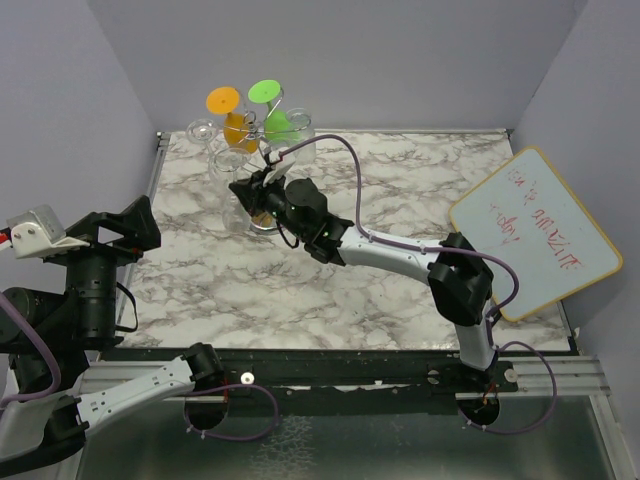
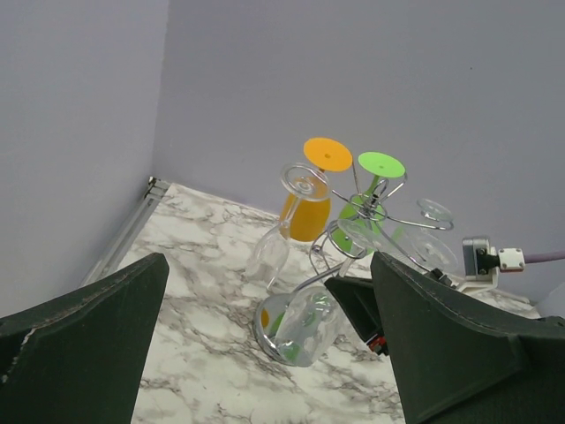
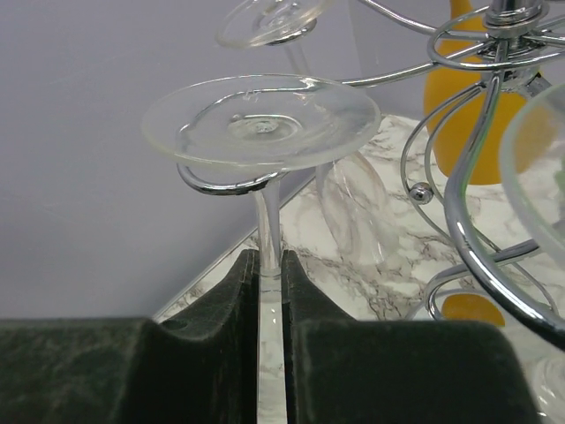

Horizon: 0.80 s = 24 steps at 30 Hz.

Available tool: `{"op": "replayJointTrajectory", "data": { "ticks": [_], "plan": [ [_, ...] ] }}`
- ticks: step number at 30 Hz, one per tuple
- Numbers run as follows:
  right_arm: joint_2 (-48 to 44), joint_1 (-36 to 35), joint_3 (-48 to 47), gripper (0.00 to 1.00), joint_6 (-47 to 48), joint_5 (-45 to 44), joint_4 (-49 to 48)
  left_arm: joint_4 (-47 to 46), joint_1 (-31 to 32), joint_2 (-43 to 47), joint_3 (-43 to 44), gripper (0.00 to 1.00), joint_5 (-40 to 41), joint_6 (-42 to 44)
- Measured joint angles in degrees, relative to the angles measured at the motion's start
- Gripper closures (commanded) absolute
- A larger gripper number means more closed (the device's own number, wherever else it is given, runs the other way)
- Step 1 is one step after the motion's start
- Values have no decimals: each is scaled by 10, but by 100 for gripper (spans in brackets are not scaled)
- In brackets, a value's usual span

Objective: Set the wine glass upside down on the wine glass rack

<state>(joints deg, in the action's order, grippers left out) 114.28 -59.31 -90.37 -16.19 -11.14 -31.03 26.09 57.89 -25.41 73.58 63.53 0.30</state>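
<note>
Right wrist view: right gripper (image 3: 269, 265) clasps clear wine glass (image 3: 261, 119) by its stem, foot resting on silver wire rack (image 3: 505, 16) curl. Jaws wide open, left gripper (image 2: 269, 274) hovers at marble table (image 1: 400, 280) left edge.

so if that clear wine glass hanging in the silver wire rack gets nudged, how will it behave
The clear wine glass is probably fragile: its stem looks thin. It would likely swing or slide, since its foot merely rests in one curled arm of the silver wire rack. Smooth glass may also slip in the right gripper.

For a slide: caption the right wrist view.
Right gripper around the inverted wine glass stem, foot seated on the wine glass rack.
</note>
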Motion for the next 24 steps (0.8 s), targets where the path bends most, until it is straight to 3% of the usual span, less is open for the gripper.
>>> {"op": "replayJointTrajectory", "data": {
  "ticks": [15, 20, 24],
  "plan": [
    [-6, 0, -2, 41, -9, 12, 19, 2, 5, 0, -15, 1, 1, 0],
    [-37, 0, 33, 26, -9, 33, 18, 2, 7, 2, -18, 1, 2, 0],
    [-85, 0, 89, 21, -8, 54, 14, 4, 7, 2, -18, 1, 2, 0]
  ]
}}
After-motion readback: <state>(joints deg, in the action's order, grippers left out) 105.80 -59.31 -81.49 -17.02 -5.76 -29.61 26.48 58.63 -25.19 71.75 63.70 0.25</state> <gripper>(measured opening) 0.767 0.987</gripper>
